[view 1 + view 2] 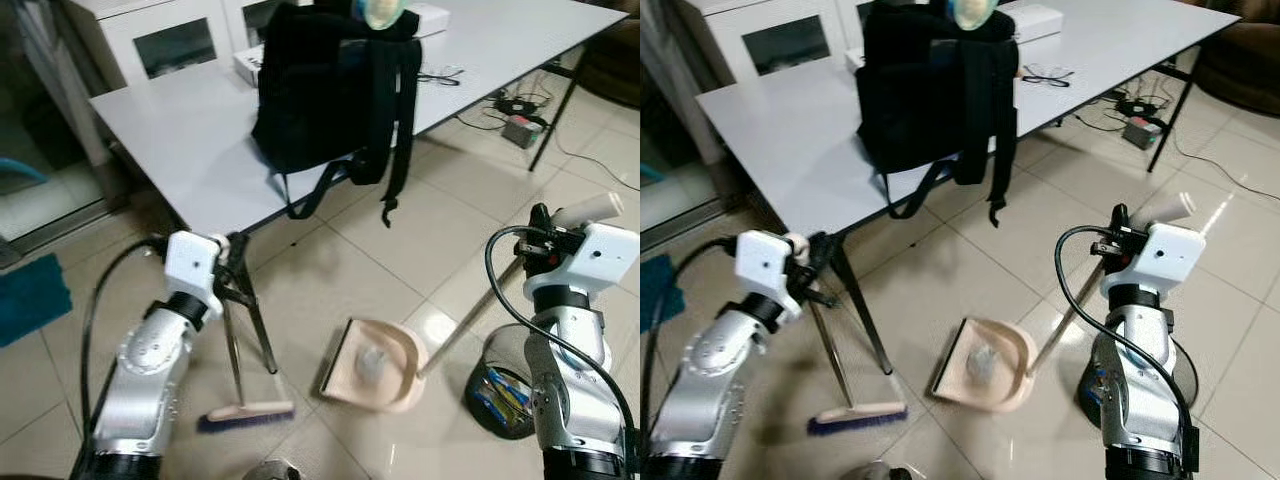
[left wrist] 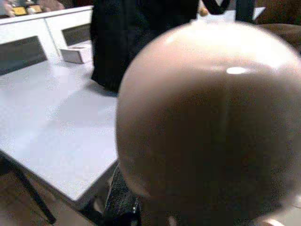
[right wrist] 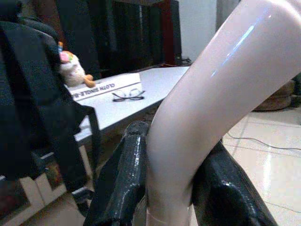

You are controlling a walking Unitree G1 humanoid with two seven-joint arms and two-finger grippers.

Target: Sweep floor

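Observation:
A broom with a pale head and blue bristles rests on the tiled floor, its thin handle rising to my left gripper, which is shut on the handle near its top. The handle's rounded end looms large in the left wrist view. A beige dustpan lies flat on the floor to the right of the broom head, with a pale crumpled scrap inside. Its long handle slants up to my right gripper, whose black fingers are shut around it.
A white table with a black backpack stands just ahead; its black leg is close beside the broom handle. A black mesh bin sits by my right arm. Cables and a power strip lie far right. A blue mat lies left.

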